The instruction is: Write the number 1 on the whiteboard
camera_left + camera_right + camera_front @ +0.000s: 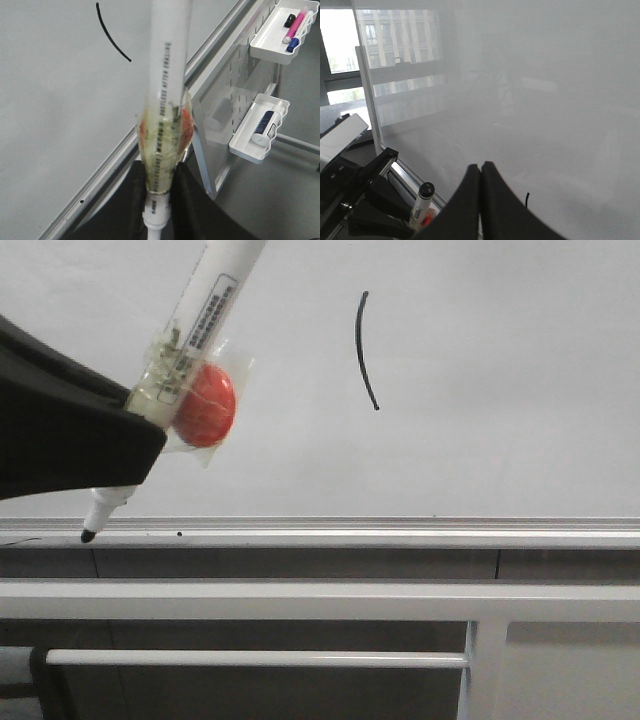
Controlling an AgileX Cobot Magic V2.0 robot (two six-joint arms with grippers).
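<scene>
The whiteboard (500, 390) fills the front view above its silver rail (400, 530). The number 1 (364, 350) is a thin, slightly curved black stroke on it, also seen in the left wrist view (111, 37) and partly in the right wrist view (527, 200). My left gripper (140, 445) (160, 175) is shut on a white marker pen (205, 310) wrapped in tape with a red lump (205, 405). The pen's black tip (88, 535) is down by the rail, far to the lower left of the stroke. My right gripper (481, 166) is shut on nothing, off the board.
Grey-white frame bars (300, 600) run below the rail. Beside the board, a panel carries a white tray with several markers (282, 32) and a second white tray (260, 130) holding a white bottle with a dark blue label.
</scene>
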